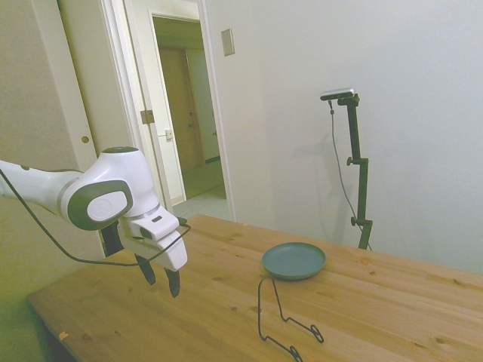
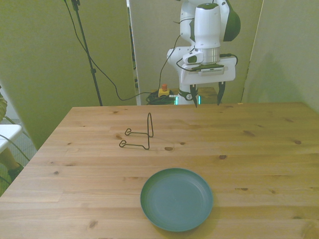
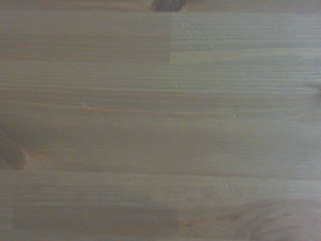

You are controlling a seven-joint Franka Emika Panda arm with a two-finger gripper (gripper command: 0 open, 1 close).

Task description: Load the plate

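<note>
Wooden table [image 2: 259, 149] lies bare under the gripper [image 2: 206, 94], whose fingers [image 1: 173, 283] hang spread wide, holding and touching nothing. Well apart from them, the plate [image 2: 176, 198] sits flat beyond the wire stand [image 2: 140, 134].

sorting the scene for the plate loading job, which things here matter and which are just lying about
For the job:
- plate, flat on the table
- wire stand, upright, apart from the plate
- claw, open, empty

Lying about:
- nothing else on the table
</note>
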